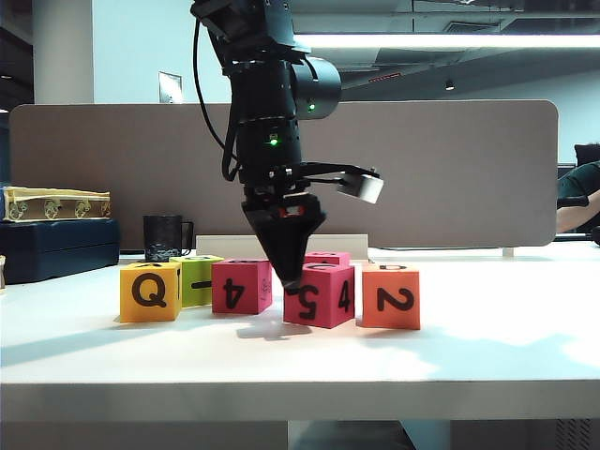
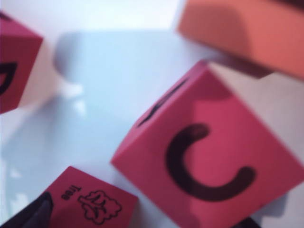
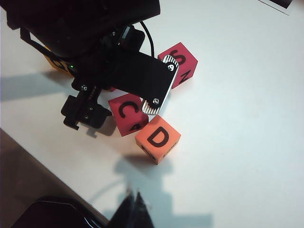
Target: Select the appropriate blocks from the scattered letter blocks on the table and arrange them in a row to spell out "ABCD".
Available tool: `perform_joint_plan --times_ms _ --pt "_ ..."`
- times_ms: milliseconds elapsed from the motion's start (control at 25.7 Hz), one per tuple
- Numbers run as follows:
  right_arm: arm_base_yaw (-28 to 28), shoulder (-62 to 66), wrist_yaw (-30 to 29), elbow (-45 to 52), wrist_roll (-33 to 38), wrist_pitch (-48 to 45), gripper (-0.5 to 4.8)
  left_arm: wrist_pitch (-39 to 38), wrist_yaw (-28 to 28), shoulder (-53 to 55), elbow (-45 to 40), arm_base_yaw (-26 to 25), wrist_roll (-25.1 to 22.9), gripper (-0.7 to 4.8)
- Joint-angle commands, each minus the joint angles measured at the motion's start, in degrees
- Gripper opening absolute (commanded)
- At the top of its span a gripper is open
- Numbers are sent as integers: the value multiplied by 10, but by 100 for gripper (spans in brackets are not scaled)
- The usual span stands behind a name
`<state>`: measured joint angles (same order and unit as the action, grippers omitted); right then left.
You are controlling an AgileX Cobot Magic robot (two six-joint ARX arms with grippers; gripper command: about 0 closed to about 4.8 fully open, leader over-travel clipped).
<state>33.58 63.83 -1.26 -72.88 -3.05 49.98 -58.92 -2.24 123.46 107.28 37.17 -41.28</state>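
Note:
On the white table (image 1: 487, 347) the letter blocks stand in a line: yellow-orange Q cube (image 1: 150, 292), pink-red 4 cube (image 1: 241, 286), pink-red 5 cube (image 1: 319, 293) and orange 2 cube (image 1: 390, 296). The lime green cube (image 1: 199, 278) and another pink-red cube (image 1: 328, 257) sit just behind. My left gripper (image 1: 292, 274) points down into the gap between the 4 and 5 cubes, open. Its wrist view shows the C top (image 2: 213, 161), the Tree face (image 2: 92, 202) and the orange cube (image 2: 247, 28). My right gripper (image 3: 135, 209) is shut, high up and off to the side of the D-topped cube (image 3: 157, 137).
A black mug (image 1: 164, 236) and a dark box (image 1: 56, 246) stand at the back left before a grey partition (image 1: 450, 169). A low white board (image 1: 281, 245) lies behind the cubes. A person's arm (image 1: 577, 197) shows at the far right edge.

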Motion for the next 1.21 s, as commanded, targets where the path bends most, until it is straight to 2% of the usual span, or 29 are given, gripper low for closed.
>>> perform_joint_plan --times_ms 39,507,818,1052,1208 --pt "1 -1 -2 -2 0 -10 -2 12 -5 -10 2 -1 -3 471" --pt "1 -1 -2 -2 0 -9 -2 -19 10 -14 57 -2 -3 466" --pt "1 -1 -2 -2 0 -9 -1 -71 21 -13 55 -42 -9 457" --pt "1 -1 -2 -2 0 -9 -1 -68 45 -13 55 -68 -39 457" --pt "1 -1 -2 -2 0 -9 -1 -65 76 -13 55 -82 -76 457"
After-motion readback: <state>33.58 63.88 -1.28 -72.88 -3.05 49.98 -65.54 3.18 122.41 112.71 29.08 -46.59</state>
